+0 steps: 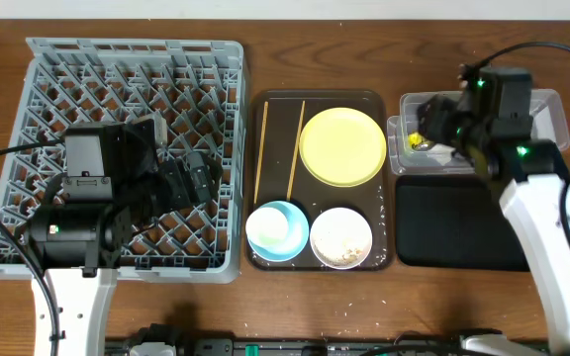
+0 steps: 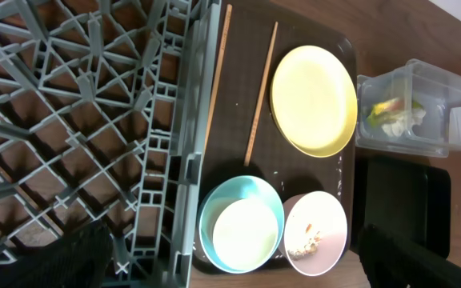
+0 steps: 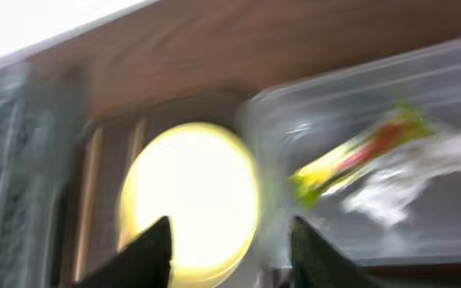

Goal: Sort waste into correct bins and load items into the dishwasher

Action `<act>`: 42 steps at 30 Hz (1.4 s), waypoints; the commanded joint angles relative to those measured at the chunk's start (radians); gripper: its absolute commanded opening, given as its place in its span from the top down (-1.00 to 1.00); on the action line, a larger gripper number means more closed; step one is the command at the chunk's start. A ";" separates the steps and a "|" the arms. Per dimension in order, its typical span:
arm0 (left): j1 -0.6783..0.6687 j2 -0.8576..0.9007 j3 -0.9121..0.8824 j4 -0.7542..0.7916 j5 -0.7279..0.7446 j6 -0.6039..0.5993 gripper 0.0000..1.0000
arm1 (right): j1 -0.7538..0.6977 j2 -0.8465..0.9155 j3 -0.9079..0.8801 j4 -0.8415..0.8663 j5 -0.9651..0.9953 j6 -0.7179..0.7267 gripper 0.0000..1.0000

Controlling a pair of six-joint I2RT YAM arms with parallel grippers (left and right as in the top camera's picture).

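Note:
The yellow-green wrapper [image 3: 358, 156] and white tissue [image 3: 406, 188] lie in the clear tub [image 1: 552, 109]. My right gripper [image 3: 230, 256] is half open and empty above the tub's left end [image 1: 431, 127]. The yellow plate [image 1: 342, 145], two chopsticks [image 1: 261, 148], the light blue bowl [image 1: 277, 229] and the white bowl [image 1: 341, 237] with crumbs [image 2: 306, 240] sit on the brown tray. My left gripper [image 2: 238, 272] is open and empty over the right half of the grey dish rack [image 1: 67, 79]. The black tray [image 1: 453, 222] is bare.
The dark brown serving tray [image 1: 379, 104] lies between the rack and the two bins. The rack holds no dishes. A black cable [image 1: 552, 49] loops above the right arm. Bare wooden table shows along the front edge.

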 commanded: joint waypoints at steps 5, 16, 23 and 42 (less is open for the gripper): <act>0.003 -0.003 0.019 0.000 0.010 0.017 -0.98 | 0.324 0.010 -0.010 -0.245 -0.126 -0.175 0.20; 0.002 -0.003 0.019 0.000 0.010 0.017 -0.98 | 0.702 0.244 -0.016 -0.120 -0.029 -0.189 0.07; 0.003 -0.003 0.019 -0.018 0.014 0.015 -0.98 | 0.710 0.387 -0.014 -0.070 0.003 -0.083 0.91; 0.002 0.062 0.019 0.235 0.798 -0.013 -0.96 | 0.247 -0.144 -0.012 0.067 -0.887 -0.347 0.98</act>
